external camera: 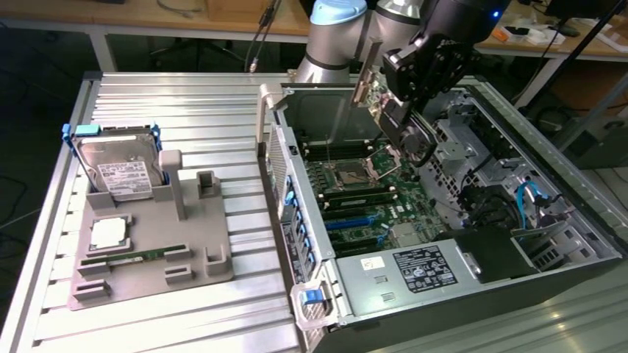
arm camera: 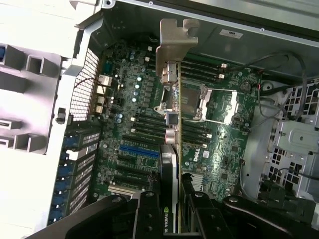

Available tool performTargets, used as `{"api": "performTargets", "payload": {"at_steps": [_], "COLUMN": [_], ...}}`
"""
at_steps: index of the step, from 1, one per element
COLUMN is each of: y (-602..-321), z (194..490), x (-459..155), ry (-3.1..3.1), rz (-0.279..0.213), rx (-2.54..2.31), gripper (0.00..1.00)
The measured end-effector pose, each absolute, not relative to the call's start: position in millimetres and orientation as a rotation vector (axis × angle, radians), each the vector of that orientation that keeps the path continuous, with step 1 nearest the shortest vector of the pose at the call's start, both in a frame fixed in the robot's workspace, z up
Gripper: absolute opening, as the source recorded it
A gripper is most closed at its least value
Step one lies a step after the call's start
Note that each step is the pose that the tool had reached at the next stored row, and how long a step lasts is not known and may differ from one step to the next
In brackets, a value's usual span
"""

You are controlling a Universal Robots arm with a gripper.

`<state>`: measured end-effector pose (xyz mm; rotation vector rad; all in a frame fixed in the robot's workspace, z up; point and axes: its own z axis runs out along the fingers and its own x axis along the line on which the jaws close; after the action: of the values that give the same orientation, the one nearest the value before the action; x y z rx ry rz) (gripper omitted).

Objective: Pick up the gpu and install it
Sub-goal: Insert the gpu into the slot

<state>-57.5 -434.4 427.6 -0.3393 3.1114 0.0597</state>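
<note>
claw (arm camera: 172,214) clamped on gpu (arm camera: 169,124) | arm poised over motherboard (arm camera: 124,119) | gpu seemingly upright

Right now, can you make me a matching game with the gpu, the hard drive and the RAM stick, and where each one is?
Things:
1. gpu
2. hard drive
3. RAM stick

Places:
A. lying flat on the grey tray
B. held in the gripper over the open computer case
C. propped on edge at the grey tray's far end

Pairs: 1-B, 2-C, 3-A
</note>
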Motion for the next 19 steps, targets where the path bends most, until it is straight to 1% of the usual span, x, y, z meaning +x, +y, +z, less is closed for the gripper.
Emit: {"api": "performTargets", "payload": {"at_steps": [19], "y": [-434.4], "z": [425.7], "x": [-57.6], "ry": [3.087], "rz": [0.061], "rx": [-0.528], "gripper": [0.27]}}
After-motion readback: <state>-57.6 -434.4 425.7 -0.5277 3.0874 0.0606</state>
